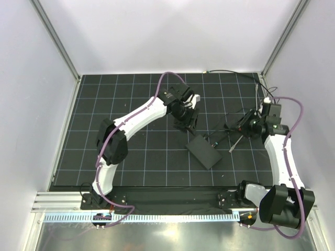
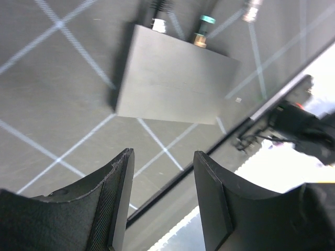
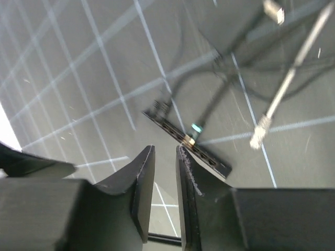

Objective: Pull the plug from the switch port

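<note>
The switch (image 1: 204, 151) is a flat matte black box lying at an angle on the gridded mat. Its port side faces up and to the right, and shows as a row of sockets (image 3: 201, 152) in the right wrist view. A small dark plug (image 3: 162, 108) on a thin black cable sits in an end port. A second connector (image 3: 192, 133) with a teal band and brass collar sits in a port further along. Both show at the box's far edge in the left wrist view, the dark plug (image 2: 159, 23) and the teal connector (image 2: 202, 31). My left gripper (image 2: 162, 153) is open and empty above the box (image 2: 172, 78). My right gripper (image 3: 165, 149) is narrowly open and empty, just short of the ports.
A thin grey cable with a silver metal tip (image 3: 260, 130) lies loose on the mat right of the box, also in the top view (image 1: 234, 144). Black cables tangle near the right gripper (image 1: 242, 127). The left gripper (image 1: 189, 121) hovers behind the box. White walls enclose the mat.
</note>
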You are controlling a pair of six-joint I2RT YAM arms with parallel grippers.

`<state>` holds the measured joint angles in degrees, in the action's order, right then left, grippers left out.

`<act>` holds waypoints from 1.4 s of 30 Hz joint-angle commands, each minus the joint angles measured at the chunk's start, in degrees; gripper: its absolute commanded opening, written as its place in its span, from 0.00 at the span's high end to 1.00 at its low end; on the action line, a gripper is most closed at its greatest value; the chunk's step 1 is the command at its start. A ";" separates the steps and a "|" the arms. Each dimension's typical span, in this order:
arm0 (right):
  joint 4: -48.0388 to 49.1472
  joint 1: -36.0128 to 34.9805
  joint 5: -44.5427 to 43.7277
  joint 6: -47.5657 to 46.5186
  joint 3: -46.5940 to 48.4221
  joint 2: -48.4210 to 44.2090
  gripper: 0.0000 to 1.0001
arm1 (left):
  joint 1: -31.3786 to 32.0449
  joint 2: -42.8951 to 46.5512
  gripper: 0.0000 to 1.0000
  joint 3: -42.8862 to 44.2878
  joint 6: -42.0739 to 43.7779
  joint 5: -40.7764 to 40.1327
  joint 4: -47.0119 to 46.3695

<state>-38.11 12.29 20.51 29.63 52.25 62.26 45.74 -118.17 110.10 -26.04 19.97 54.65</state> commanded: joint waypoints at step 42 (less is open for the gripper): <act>6.20 3.79 -35.28 -4.49 35.29 53.32 0.99 | -0.21 -3.03 0.47 1.43 3.37 5.00 4.14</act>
<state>-33.85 16.03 -14.76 26.13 83.59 116.31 45.93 -121.78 111.07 -23.92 25.45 57.43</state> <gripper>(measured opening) 0.071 0.532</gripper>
